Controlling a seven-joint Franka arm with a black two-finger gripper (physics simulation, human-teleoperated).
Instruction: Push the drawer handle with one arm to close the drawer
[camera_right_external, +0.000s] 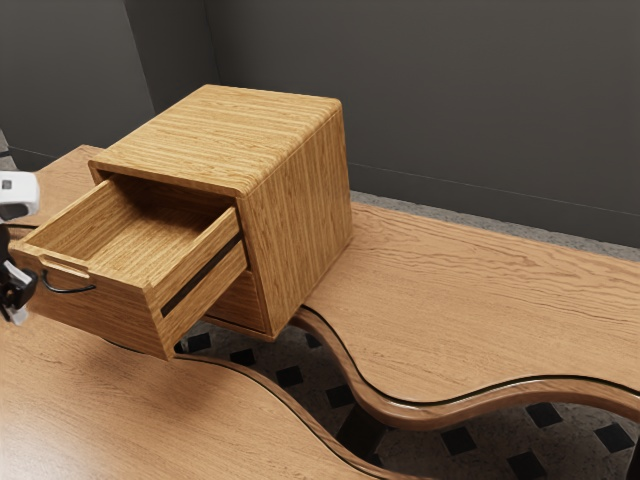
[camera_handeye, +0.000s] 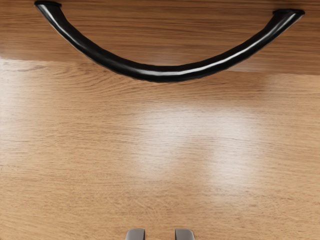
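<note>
Our black gripper (camera_right_external: 16, 298) at the drawer's front, its two fingertips apart, near the curved black handle (camera_right_external: 68, 289), the wooden drawer (camera_right_external: 95, 308) standing open before us, jutting from its wood-grained cabinet (camera_right_external: 298, 220) on the wavy-edged wooden table (camera_right_external: 480, 290).

Pale striped wooden drawer (camera_right_external: 100, 312), pulled well out of its box-shaped cabinet, black curved handle (camera_right_external: 68, 289) on its front.

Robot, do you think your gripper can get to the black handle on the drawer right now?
Probably yes. The drawer is pulled out, and its curved black handle sticks out on my gripper's side. I see nothing blocking the way between them.
</note>
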